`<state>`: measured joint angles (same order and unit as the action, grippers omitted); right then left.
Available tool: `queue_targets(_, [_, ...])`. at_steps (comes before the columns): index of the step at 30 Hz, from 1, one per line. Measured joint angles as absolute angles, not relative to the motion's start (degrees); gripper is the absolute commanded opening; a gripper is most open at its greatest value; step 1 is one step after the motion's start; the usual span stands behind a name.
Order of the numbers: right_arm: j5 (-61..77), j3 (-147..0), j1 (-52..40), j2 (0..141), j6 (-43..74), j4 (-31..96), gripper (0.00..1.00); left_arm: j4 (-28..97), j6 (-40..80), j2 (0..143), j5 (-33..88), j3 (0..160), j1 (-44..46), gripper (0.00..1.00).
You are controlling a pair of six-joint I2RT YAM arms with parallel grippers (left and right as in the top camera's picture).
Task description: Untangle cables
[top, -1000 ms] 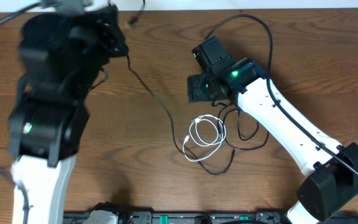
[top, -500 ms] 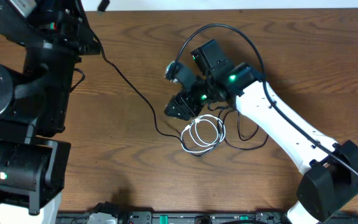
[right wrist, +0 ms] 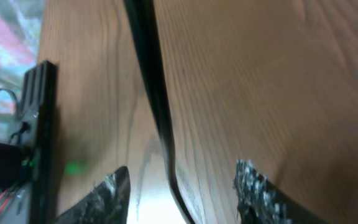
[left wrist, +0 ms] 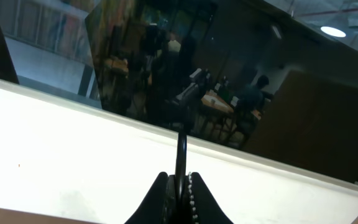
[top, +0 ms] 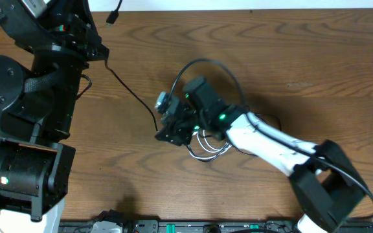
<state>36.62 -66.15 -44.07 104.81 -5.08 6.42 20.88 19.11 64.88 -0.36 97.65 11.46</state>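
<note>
The black cable runs from my left gripper at the top left down across the table to my right gripper. My left gripper is shut on the black cable, raised and pointing at the wall. The cable's plug end sticks out past the fingers. My right gripper is open low over the wood, and the black cable passes between its jaws. The white cable lies coiled just right of that gripper, partly hidden under the right arm.
The right arm's own thick black wire arches above it. A black equipment strip lines the table's front edge and also shows in the right wrist view. The table's far edge meets a white wall.
My right gripper has swung left and back toward me, past the white coil, to straddle the black cable. The left arm has lifted back to the far left, drawing the black cable out leftward.
</note>
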Motion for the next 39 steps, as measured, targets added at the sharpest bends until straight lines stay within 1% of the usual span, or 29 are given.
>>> queue_targets(2, [35.1,-65.1,-45.7,106.6,-4.5,2.7,0.47,21.3,19.5,64.9,-0.4,97.6,11.5,0.08])
queue_targets(3, [34.5,-64.7,-46.4,107.4,-4.3,1.6,0.41,21.5,19.5,64.9,-0.4,97.6,11.5,0.07])
queue_targets(4, [33.7,-64.4,-47.2,108.4,-4.1,0.3,0.32,21.9,19.5,64.9,-0.4,97.6,11.5,0.07])
queue_targets(5, [33.0,-64.3,-47.8,109.1,-4.0,-0.7,0.19,22.1,19.5,64.9,-0.4,97.6,11.5,0.07])
queue_targets(6, [32.1,-64.2,-48.2,109.8,-3.6,-1.4,0.02,22.4,19.5,64.9,-0.4,97.6,11.5,0.07])
queue_targets(7, [30.8,-64.2,-48.5,110.3,-3.2,-1.7,0.01,22.9,19.5,64.9,-0.4,97.6,11.5,0.07])
queue_targets(10, [27.0,-64.0,-48.4,110.5,-1.3,-3.6,0.01,26.0,19.6,64.9,-0.4,97.6,11.5,0.07])
queue_targets(16, [23.5,-63.7,-44.9,108.4,2.3,-13.8,0.01,37.9,21.0,64.8,2.5,97.6,11.5,0.07])
queue_targets(19, [23.1,-63.5,-42.5,104.0,3.8,-18.1,0.01,43.4,21.2,64.9,5.0,97.6,11.5,0.07])
queue_targets(20, [22.6,-63.5,-40.8,100.2,4.6,-20.9,0.01,45.6,21.2,65.0,5.7,97.6,11.5,0.07])
queue_targets(25, [21.5,-63.7,-35.5,88.9,10.8,-25.3,0.01,51.5,21.2,66.3,7.4,97.6,11.5,0.07])
queue_targets(29, [19.4,-63.7,-30.8,83.4,16.2,-23.7,0.01,54.5,21.2,67.5,7.7,97.6,11.5,0.07])
queue_targets(33, [12.2,-63.8,-27.6,81.2,18.2,-15.9,0.01,56.7,21.2,68.5,7.8,97.6,11.5,0.07])
queue_targets(36, [1.1,-63.9,-27.0,80.9,17.3,-6.5,0.01,57.7,21.2,69.7,7.9,97.6,11.5,0.07])
queue_targets(39, [-10.5,-63.9,-26.9,81.1,16.8,-0.3,0.01,58.5,21.2,71.2,7.9,97.6,11.5,0.08])
